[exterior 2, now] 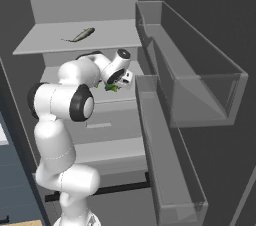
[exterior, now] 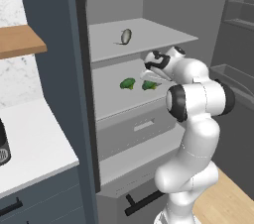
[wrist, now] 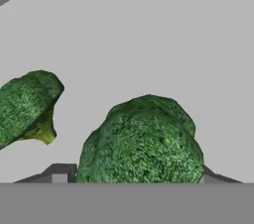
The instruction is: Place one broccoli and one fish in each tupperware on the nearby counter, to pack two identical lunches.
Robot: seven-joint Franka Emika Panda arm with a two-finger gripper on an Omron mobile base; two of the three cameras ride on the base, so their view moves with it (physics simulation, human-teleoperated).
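Green broccoli (wrist: 144, 141) between half-closed end effector (wrist: 134, 178) fingers on fridge shelf (exterior: 119, 101); grip uncertain.

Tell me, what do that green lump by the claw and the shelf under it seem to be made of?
The broccoli looks like a real vegetable: bumpy, matte green florets. A second one shows a yellowish stalk. The shelf looks like smooth, matte grey plastic or painted metal; its flat, even surface leaves that open.

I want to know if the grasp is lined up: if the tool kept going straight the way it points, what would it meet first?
The broccoli dead ahead, sitting between the tool fingertips on the fridge shelf. The second broccoli lies off to the side, out of that line.
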